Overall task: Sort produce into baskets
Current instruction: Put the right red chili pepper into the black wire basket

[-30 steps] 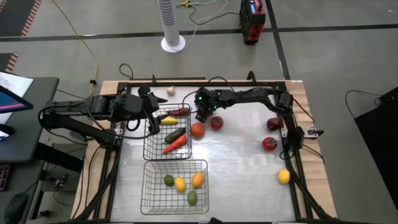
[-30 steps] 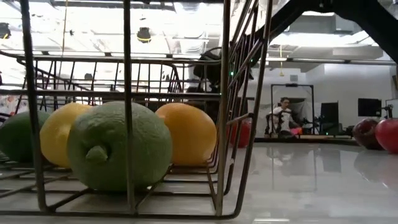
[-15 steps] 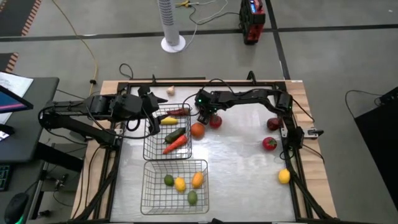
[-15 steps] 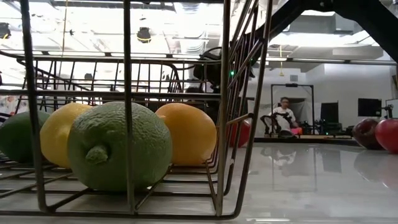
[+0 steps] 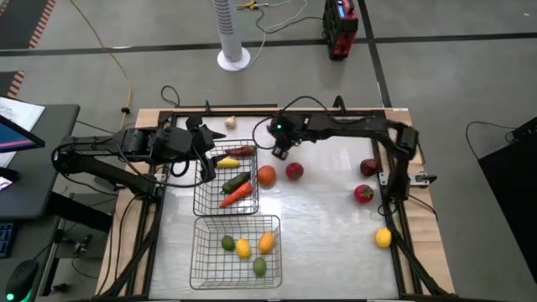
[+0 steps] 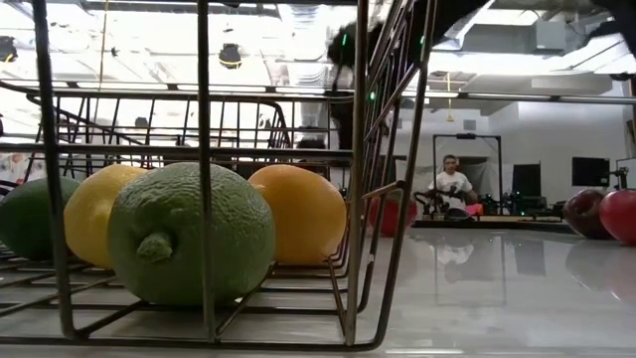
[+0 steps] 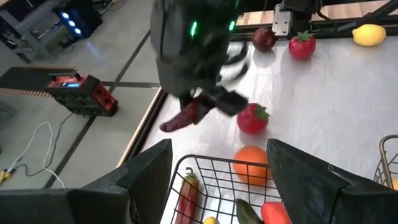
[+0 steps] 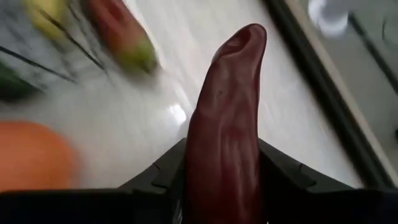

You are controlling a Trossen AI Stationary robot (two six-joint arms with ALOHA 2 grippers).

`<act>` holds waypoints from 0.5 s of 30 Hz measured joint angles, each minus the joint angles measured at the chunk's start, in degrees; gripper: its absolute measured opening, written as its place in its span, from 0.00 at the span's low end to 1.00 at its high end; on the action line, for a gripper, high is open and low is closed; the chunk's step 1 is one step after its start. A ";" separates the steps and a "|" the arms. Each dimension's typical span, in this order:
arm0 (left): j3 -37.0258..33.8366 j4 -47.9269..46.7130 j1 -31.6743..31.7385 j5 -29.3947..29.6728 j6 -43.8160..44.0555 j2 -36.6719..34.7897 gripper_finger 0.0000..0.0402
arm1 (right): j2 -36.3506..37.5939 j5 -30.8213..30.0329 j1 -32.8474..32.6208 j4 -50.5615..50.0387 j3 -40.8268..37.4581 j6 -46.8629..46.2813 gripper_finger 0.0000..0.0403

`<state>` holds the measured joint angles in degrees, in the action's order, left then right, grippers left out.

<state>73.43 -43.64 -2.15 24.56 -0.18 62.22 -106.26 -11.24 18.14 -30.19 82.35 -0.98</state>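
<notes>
Right gripper point(image 5: 281, 152) fingers clamped on dark red chilli point(image 8: 227, 124), long axis running straight out past fingertips; held above desk point(image 5: 327, 218), just right of far basket point(image 5: 225, 179). Basket lying leftward of load, next to it. Left gripper point(image 5: 208, 151) above basket's left side, fingers wide, empty.

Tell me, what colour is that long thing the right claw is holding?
Dark red, the chilli in the right gripper; the right wrist view shows it best.
</notes>
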 joint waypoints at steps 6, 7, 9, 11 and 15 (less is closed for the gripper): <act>0.00 0.29 0.00 0.13 -0.19 0.00 0.62 | 4.14 3.92 -8.95 11.12 0.04 1.28 0.45; 0.00 0.24 0.00 0.11 -0.17 0.00 0.62 | 4.30 3.55 -10.65 12.69 0.04 2.01 0.44; 0.00 0.00 0.00 0.11 -0.16 -0.02 0.62 | 4.52 2.52 -13.59 16.35 0.00 3.07 0.43; 0.00 -0.46 0.00 0.03 -0.12 -0.34 0.62 | 4.41 2.50 -15.99 20.45 0.00 3.91 0.44; 0.02 -0.37 0.00 -0.37 0.10 -0.98 0.62 | 1.53 2.42 -19.25 26.24 0.09 5.38 0.49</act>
<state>73.45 -44.00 -2.15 24.19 -0.08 61.24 -104.73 -8.82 -1.11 -3.94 82.44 4.40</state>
